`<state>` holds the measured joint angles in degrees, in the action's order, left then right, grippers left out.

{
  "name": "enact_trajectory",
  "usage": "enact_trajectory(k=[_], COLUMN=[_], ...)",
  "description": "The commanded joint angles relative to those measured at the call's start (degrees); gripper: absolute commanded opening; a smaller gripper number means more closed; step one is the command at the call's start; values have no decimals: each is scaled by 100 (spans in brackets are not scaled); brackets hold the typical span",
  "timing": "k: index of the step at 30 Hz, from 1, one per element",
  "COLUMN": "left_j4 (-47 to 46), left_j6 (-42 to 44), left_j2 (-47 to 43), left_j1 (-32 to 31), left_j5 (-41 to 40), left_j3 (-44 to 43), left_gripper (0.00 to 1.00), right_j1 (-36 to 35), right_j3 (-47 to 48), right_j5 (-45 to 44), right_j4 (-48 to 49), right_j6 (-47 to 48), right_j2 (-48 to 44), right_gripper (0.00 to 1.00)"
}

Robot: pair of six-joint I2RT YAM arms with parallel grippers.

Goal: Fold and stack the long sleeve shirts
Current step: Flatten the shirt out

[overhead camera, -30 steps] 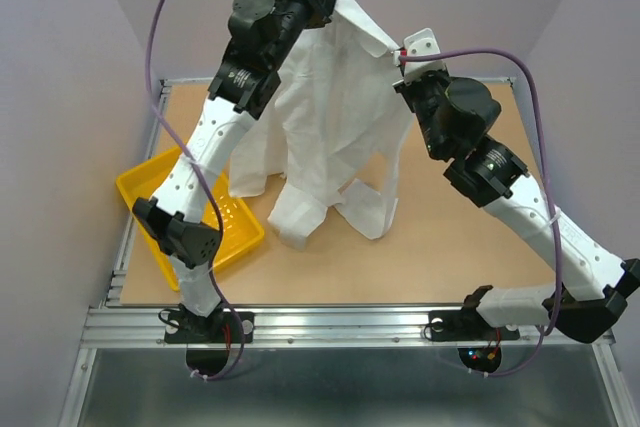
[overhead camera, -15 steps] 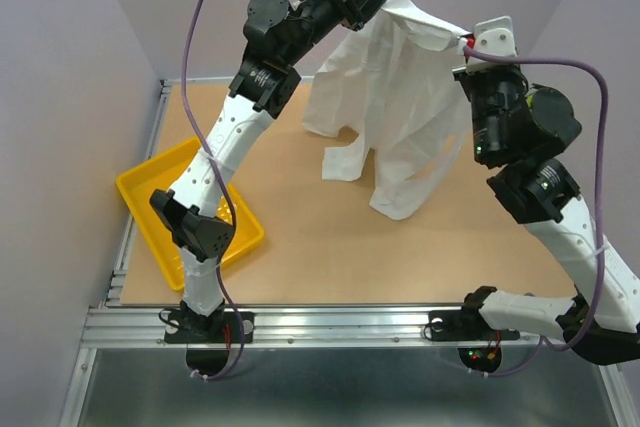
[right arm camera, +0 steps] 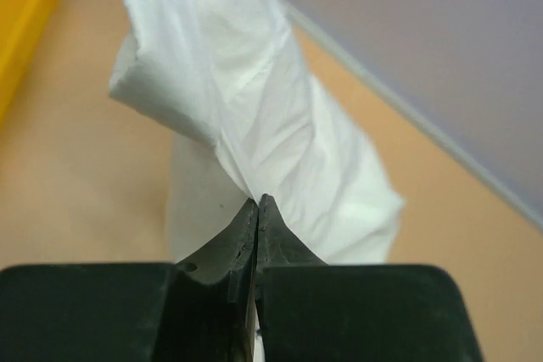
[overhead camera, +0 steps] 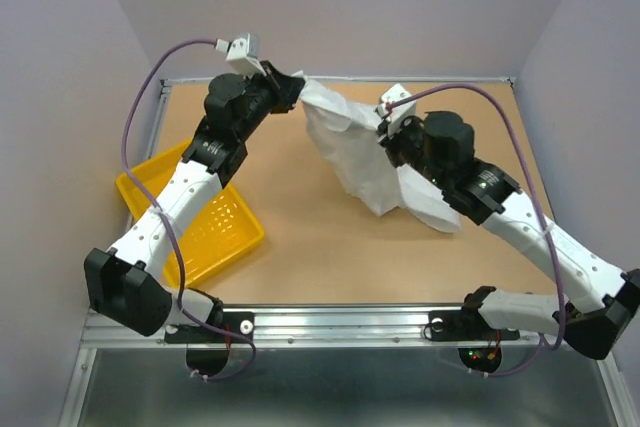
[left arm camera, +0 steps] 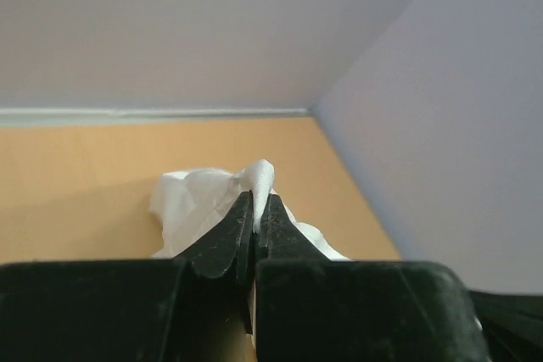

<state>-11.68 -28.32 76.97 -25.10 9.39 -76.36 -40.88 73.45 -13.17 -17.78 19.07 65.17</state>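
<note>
Pinching the shirt [overhead camera: 355,152] at two spots, the left gripper [overhead camera: 295,83] and right gripper [overhead camera: 385,128], both clamped on cloth, hold it well above the tabletop [overhead camera: 300,237] near its far edge, likely to lay it flat for folding.

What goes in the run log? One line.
left gripper: shut on plain white thin-fabric shirt | right gripper: shut on shirt | shirt: unfolded, bunched between grippers | yellow plastic tray: apart, left of shirt
</note>
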Motion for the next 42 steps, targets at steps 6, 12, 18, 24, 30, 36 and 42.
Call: enact_trajectory(k=[6,12,18,24,30,36,42], left_j4=[482,702,1158,1808,2126,1478,1038], left_j6=[1073,1345,1408,1381,1373,1267,1381], left_j2=[344,881,470,-348,-806,-1201,-1413], left_j1=[269,269,269,-47,-495,-496,-487], left_j5=[-2660,-2969,-2856,-2126,-1677,-2011,-2450], left_j3=[1492,792,218,813,1955,2923,3241], left_gripper=[14,48,86,89,90,90,90], right_j1=[-410,-491,174,1773,2891,2981,2990], right_j3=[-1279,-1184,-1201,-1850,-2632,-3091,-3346], right_j5=[2845,2426,1106,745,1079,1115,974], right_j4=[-25,214,-23,-182,-226,-261,-287], right_j6=[-2099,-2645,-3372,-4068,-4552,-4711,-4702], right_j2=[1427,1719,1262,656,409,663,945], right_gripper=[4,66,84,83,81,81,81])
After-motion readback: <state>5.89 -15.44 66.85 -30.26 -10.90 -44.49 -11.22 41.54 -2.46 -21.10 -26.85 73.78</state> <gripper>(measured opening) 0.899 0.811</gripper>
